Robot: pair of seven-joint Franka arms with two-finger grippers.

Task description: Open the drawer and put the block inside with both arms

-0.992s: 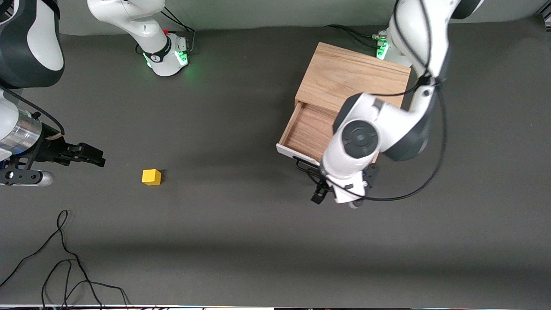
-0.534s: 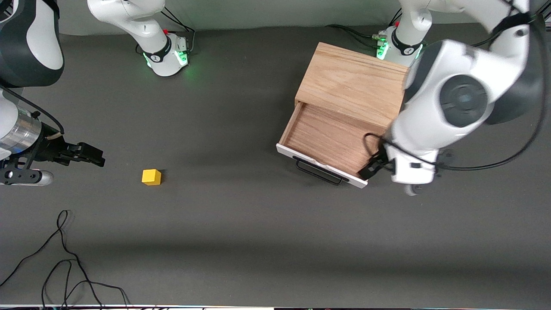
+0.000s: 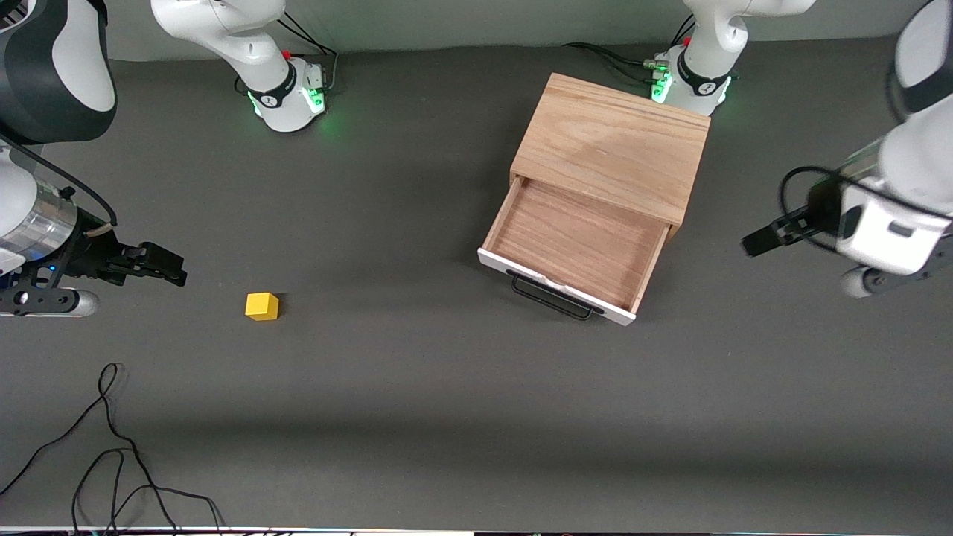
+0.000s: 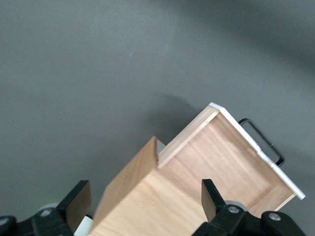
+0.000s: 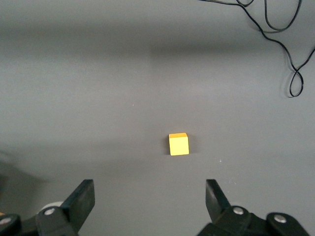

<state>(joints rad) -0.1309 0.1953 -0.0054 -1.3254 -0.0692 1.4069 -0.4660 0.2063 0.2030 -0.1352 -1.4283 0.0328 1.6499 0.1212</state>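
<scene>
The drawer (image 3: 577,249) stands pulled out of its oak box (image 3: 610,145), wood interior bare, black wire handle (image 3: 552,299) facing the front camera. The yellow block (image 3: 262,306) sits on the grey worktop (image 3: 417,387) toward the right arm's end, well apart from the drawer. The left tool (image 3: 767,237) hangs open and empty over the worktop beside the box; the right tool (image 3: 160,266) hangs open and empty near the block.

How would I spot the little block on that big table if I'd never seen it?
Start at the wooden box with its open drawer near the left arm's end of the table. Move toward the right arm's end: the block sits alone on the dark surface, just ahead of the open right gripper. It is the only bright yellow thing, a small cube.
</scene>
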